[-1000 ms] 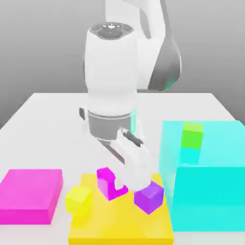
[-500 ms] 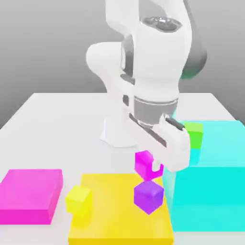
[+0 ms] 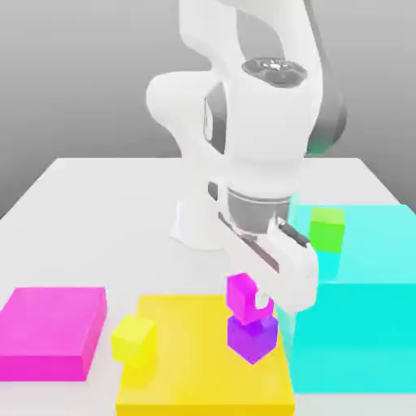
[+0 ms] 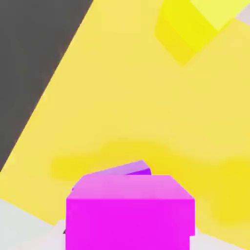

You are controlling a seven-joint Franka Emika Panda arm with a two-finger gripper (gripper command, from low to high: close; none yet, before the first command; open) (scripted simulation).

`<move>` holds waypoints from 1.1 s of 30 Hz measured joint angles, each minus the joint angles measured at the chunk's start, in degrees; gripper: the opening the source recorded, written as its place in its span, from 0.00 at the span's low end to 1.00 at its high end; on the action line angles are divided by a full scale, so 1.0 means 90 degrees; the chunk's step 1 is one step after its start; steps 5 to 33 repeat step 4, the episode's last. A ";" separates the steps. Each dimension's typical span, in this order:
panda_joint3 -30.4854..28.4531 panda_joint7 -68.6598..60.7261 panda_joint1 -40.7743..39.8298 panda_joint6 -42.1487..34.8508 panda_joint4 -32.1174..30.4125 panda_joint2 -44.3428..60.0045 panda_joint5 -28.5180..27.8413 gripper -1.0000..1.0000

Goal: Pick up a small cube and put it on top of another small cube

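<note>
Magenta is the colour of the small cube [image 3: 241,294] that we see clamped between the closed fingers of the gripper [image 3: 253,302]. The cube sits directly above the violet cube [image 3: 252,339], so close that their faces seem to meet, though we cannot tell whether its weight rests there. In the hand view the magenta cube [image 4: 130,211] covers most of the violet cube [image 4: 128,169], and just a sliver of violet peeks out behind it.

The violet cube stands on a flat yellow slab [image 3: 195,382] at the near edge of the white table [image 3: 106,219]. A small yellow cube [image 3: 134,339] rests at the edge of that slab on the exterior view's left, well apart from the stacked pair. Further toward the exterior view's left lies a wide magenta slab [image 3: 50,331]. On the exterior view's right, just beside the yellow slab, rises a large cyan block [image 3: 357,325] with a small green cube [image 3: 327,228] on its top. The white arm [image 3: 260,138] leans down over the slab from behind.
</note>
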 joint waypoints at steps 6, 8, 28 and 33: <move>-0.0009 -0.0039 0.0011 0.0120 -0.0024 0.0101 0.0053 0.00; -0.0009 -0.0039 0.0011 0.0120 -0.0024 0.0101 0.0053 0.00; -0.0009 -0.0039 0.0011 0.0120 -0.0024 0.0101 0.0053 0.00; -0.0009 -0.0039 0.0011 0.0120 -0.0024 0.0101 0.0053 0.00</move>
